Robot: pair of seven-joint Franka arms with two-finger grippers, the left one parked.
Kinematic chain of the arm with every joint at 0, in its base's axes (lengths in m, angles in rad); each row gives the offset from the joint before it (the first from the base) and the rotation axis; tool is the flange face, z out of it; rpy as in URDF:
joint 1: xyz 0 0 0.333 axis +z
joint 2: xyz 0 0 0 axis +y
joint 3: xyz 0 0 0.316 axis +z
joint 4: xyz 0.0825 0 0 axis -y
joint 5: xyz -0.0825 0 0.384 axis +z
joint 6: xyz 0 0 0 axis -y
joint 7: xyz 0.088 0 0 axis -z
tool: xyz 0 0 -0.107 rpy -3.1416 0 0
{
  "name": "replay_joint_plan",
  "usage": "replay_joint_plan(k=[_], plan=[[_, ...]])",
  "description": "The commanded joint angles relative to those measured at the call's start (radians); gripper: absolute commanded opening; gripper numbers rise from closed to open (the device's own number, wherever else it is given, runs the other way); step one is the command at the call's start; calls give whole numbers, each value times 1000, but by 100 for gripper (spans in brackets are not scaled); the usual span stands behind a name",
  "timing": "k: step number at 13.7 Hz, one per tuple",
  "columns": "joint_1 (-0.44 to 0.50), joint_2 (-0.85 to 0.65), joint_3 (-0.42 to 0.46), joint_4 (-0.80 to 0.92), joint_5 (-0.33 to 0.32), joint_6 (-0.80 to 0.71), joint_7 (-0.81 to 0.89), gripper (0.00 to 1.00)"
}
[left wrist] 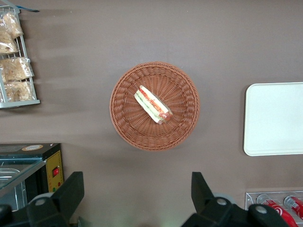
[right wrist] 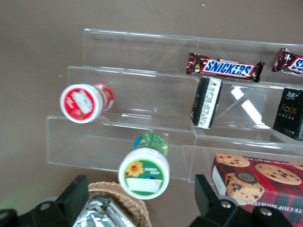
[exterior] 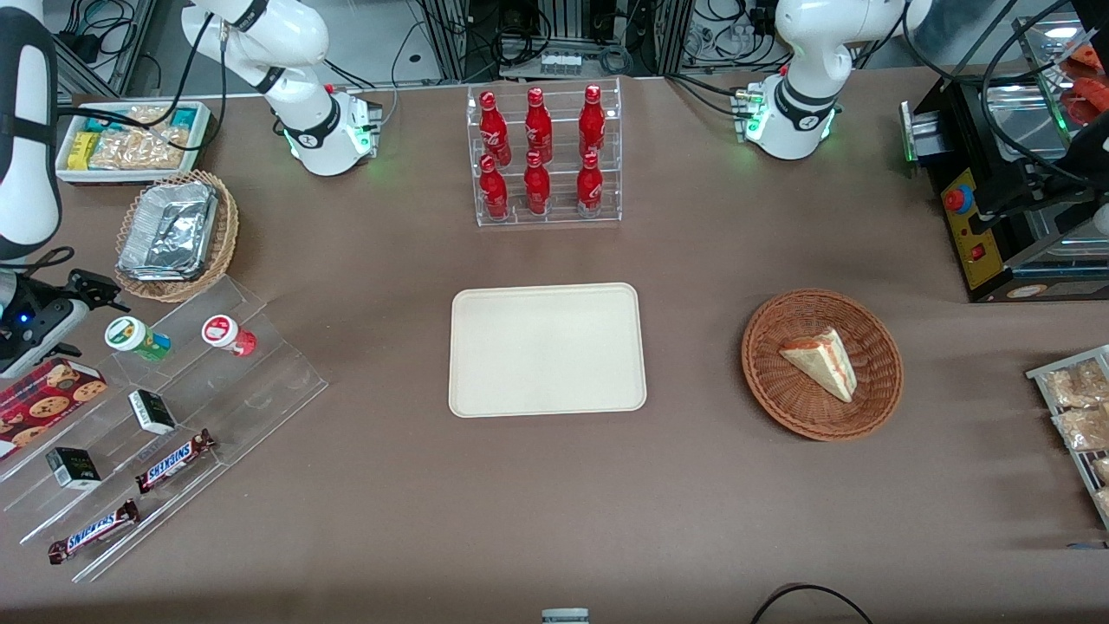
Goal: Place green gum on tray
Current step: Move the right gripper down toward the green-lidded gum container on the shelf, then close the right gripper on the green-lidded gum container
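Observation:
The green gum (exterior: 136, 338) lies on its side on the upper step of a clear stepped display, toward the working arm's end of the table. In the right wrist view its white lid with a green-and-orange label (right wrist: 144, 172) shows between my spread fingers. My right gripper (exterior: 91, 290) is open and empty, close beside the gum and a little farther from the front camera; it also shows in the right wrist view (right wrist: 140, 201). The cream-beige tray (exterior: 546, 348) lies bare at the table's middle and also shows in the left wrist view (left wrist: 274, 118).
A red canister (exterior: 229, 334) lies beside the gum on the next step. Snickers bars (exterior: 173, 460) and small black boxes (exterior: 152, 411) sit on the lower steps, and a cookie box on the gum's step. A wicker basket of foil trays (exterior: 173, 234), a cola bottle rack (exterior: 544, 156) and a sandwich basket (exterior: 821, 364) stand around.

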Motion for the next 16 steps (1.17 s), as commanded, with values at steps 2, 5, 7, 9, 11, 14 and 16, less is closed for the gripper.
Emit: replay_joint_plan(k=[2,5,7,9,11,14,16], plan=[[-25,-15,3,-100,-7,110,-21,100],[-25,-15,3,-123,1,119,-14,100],[-26,-15,5,-152,1,147,-8,100],[-26,-17,5,-171,1,166,-8,87],[-25,-15,3,-172,1,166,-8,19],[-16,-29,5,-155,-1,134,-4,0],[-10,-37,17,-93,-1,65,4,0]])
